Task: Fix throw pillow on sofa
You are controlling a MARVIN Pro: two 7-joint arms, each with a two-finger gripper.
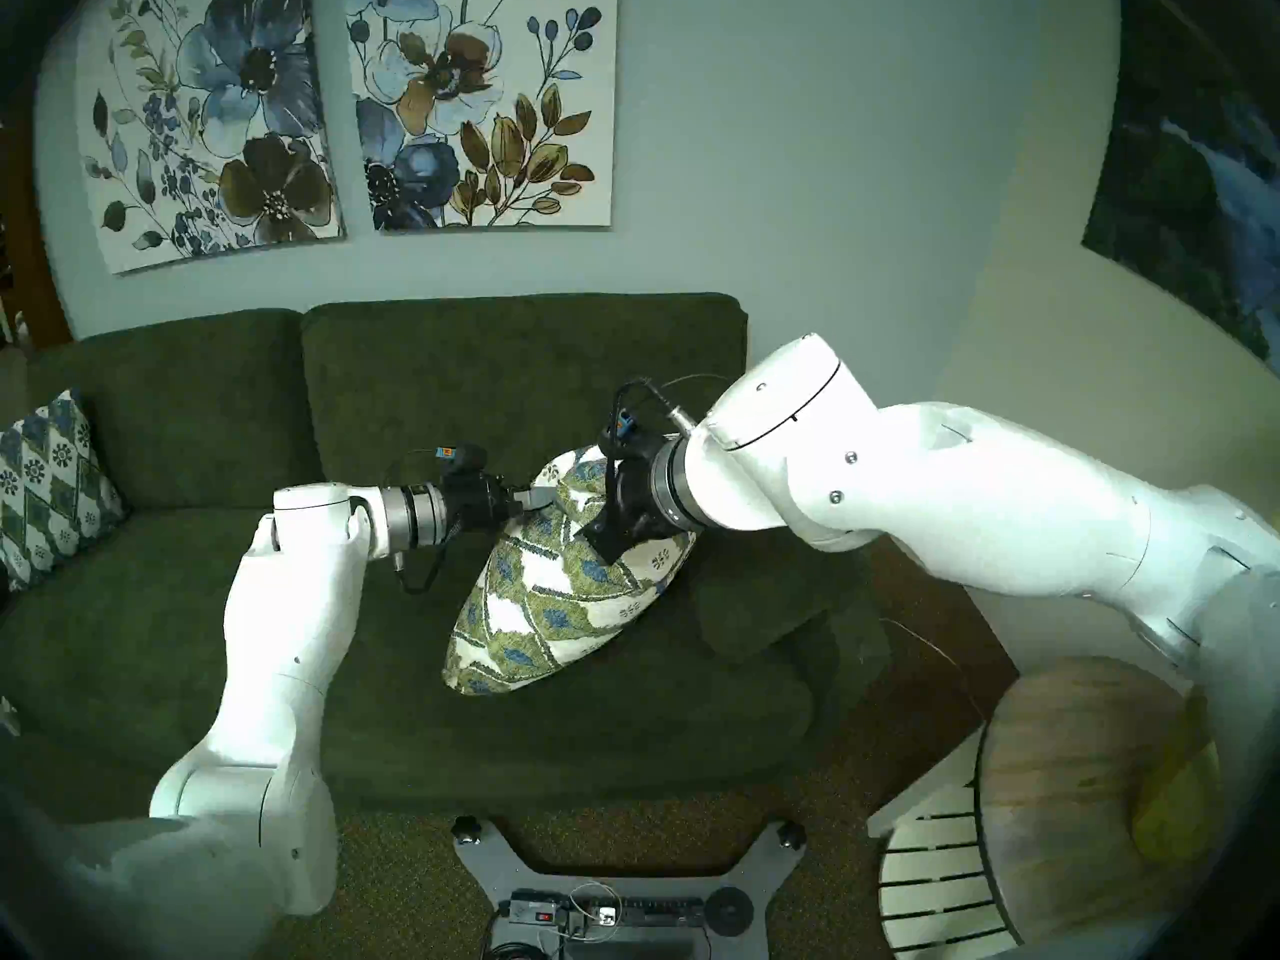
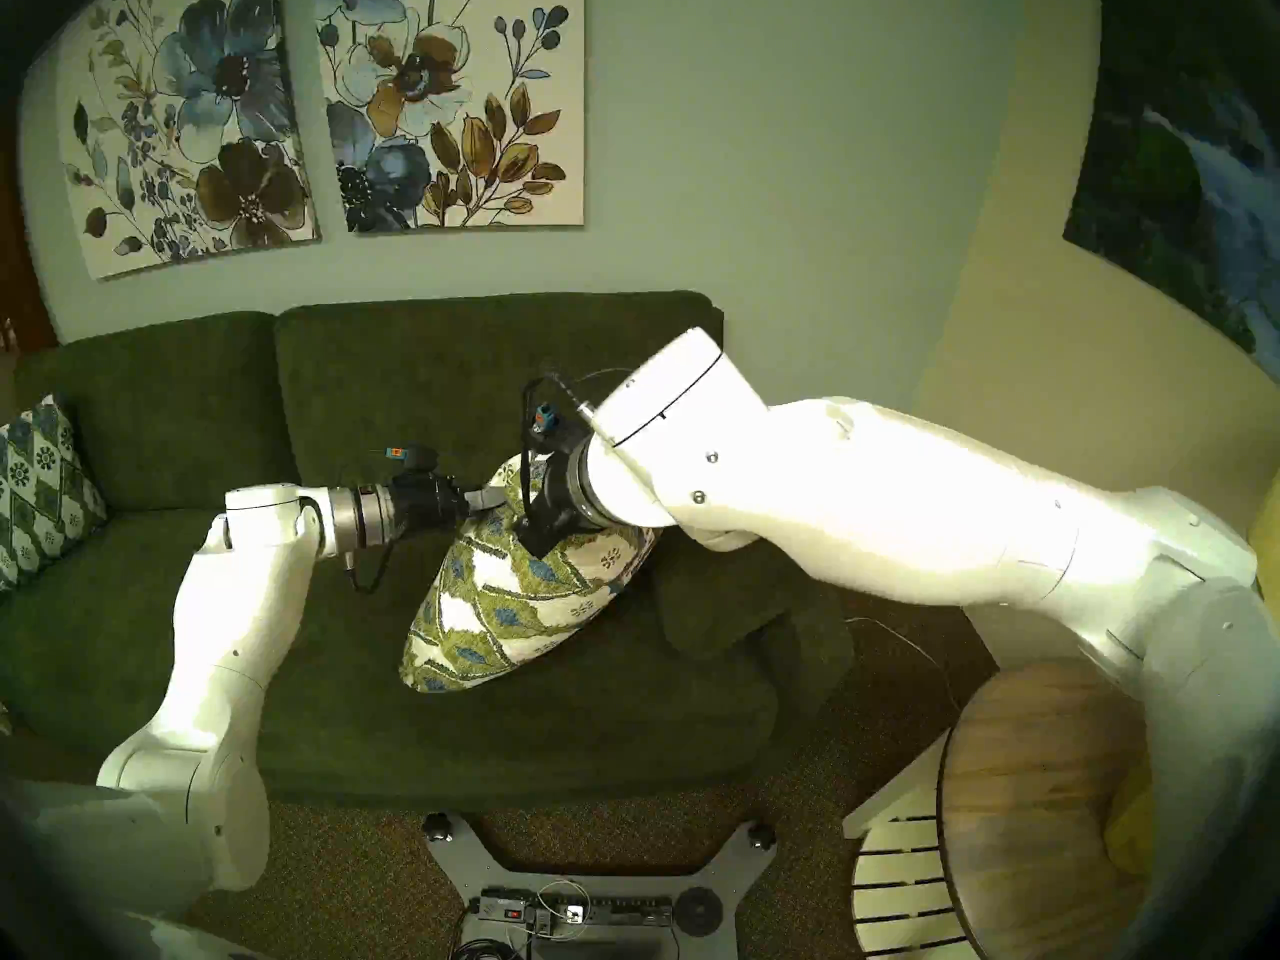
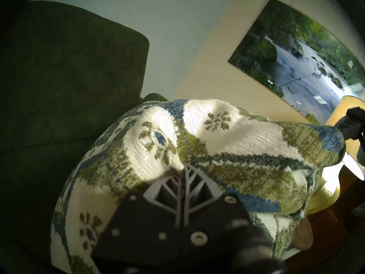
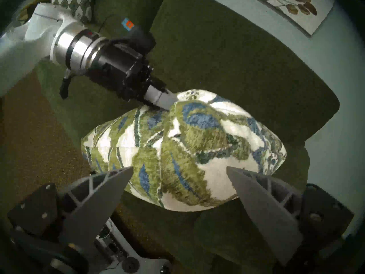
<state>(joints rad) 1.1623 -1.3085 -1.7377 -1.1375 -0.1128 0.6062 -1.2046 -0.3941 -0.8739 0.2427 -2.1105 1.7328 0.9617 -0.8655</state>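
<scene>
Head view: throw pillow (image 1: 554, 584) propped on edge on the seat of the sofa (image 1: 173, 633), toward its right half, leaf-diamond face upward, lower corner pressed into the seat, upper edge raised in front of the right back cushion (image 1: 526, 383). Left gripper (image 1: 537, 500) reaching in level from the left, fingers pinched together on a fold of fabric at the pillow's upper edge; in the left wrist view the ribbed fingers (image 3: 187, 190) meeting tip to tip with cloth bunched around them. Right gripper (image 4: 177, 170) poised just above the pillow's upper right part, jaws spread wide, nothing between them; contact with the fabric possibly none, though hard to judge from the head views, fingertips being hidden behind the wrist. The sofa's dark green right armrest just right of the pillow. Blue diamond-lattice pillow (image 1: 48, 480) leaning in the sofa's far left corner, well apart. Two floral canvases (image 1: 478, 99) on the wall above the backrest. Round wooden side table (image 1: 1080, 785) beside the sofa's right end, its top partly hidden by the right arm.
</scene>
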